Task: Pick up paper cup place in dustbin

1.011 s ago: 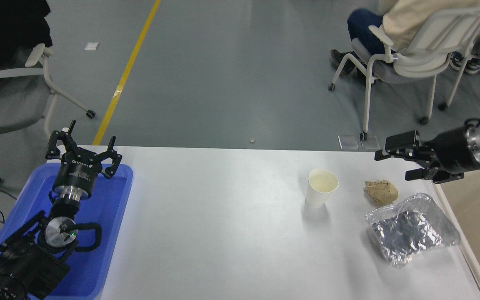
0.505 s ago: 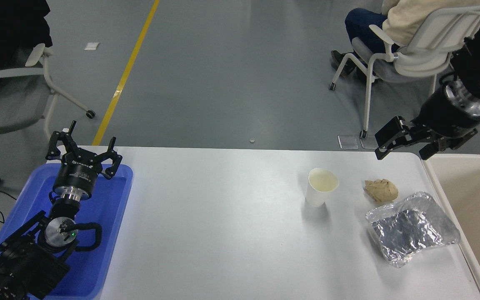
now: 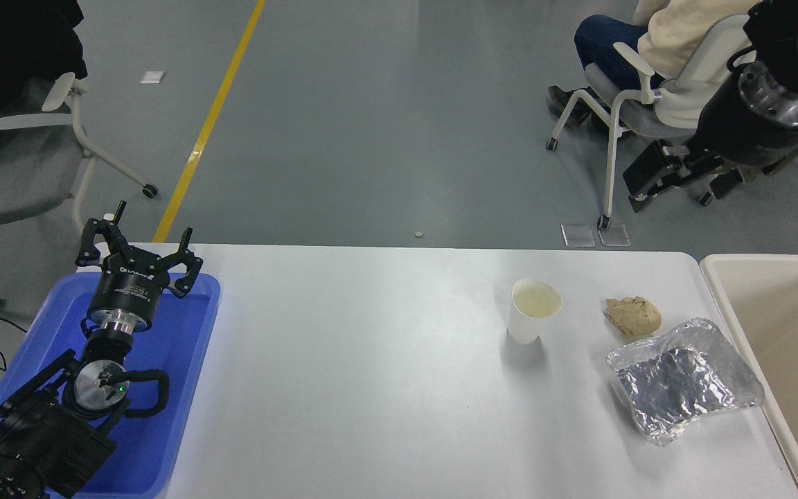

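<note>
The left tool [image 3: 137,258] is sitting parked over the blue tray [image 3: 184,388], fingers spread. Farther out, the paper cup [image 3: 535,310] is standing upright on the table [image 3: 371,388], untouched, well apart from the dustbin [image 3: 724,291]. Beyond, the right tool [image 3: 679,181] is hanging high, spread and empty; everything is remaining undone.

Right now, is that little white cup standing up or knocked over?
Upright. The paper cup stands on its base on the table, its round open mouth facing up.
</note>
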Controlling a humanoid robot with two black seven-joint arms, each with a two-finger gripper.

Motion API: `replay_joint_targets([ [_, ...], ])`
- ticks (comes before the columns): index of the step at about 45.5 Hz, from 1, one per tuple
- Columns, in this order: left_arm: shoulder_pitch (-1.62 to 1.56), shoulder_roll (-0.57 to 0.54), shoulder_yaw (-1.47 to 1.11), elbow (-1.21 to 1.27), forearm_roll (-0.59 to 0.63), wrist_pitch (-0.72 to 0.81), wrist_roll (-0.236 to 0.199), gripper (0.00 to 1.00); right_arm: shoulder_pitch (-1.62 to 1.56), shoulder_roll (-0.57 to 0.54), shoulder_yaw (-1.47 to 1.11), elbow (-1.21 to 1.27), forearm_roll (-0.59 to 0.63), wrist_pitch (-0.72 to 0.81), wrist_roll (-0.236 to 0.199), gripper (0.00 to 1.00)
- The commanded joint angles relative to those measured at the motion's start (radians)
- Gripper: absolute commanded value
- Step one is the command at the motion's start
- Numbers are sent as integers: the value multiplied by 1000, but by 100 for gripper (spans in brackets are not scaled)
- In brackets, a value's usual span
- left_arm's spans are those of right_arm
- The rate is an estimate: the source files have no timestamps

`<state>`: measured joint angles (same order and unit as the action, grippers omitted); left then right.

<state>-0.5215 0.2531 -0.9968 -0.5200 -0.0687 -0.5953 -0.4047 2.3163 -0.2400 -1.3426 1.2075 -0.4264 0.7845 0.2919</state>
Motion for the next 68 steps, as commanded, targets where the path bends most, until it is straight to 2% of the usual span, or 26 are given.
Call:
replay_joint_targets([
  [1,0,0,0,-2,0,-1,0,100,-61,25,80,-12,23,1,-5,100],
  [7,0,0,0,0,0,-3,1,100,-133,28,106,-23,29,1,-7,100],
  [23,0,0,0,0,1,-6,1,100,-362,42,60,-42,129,-462,-39,100],
  [28,0,0,1,0,1,-6,1,100,-460,79,63,-63,166,-522,-86,100],
  [33,0,0,1,-2,1,-6,1,100,-557,117,76,-129,230,-531,-163,100],
  [34,0,0,1,0,1,-8,1,100,-589,119,80,-147,260,-533,-189,100],
  [37,0,0,1,-2,1,-8,1,100,-620,128,77,-161,300,-533,-212,100],
  [45,0,0,1,0,1,-8,1,100,-716,176,77,-221,317,-542,-215,100],
  [58,0,0,0,0,1,-8,1,100,-810,185,95,-321,316,-551,-215,100],
  [68,0,0,0,0,1,-8,1,100,-845,185,97,-344,316,-630,-215,100],
])
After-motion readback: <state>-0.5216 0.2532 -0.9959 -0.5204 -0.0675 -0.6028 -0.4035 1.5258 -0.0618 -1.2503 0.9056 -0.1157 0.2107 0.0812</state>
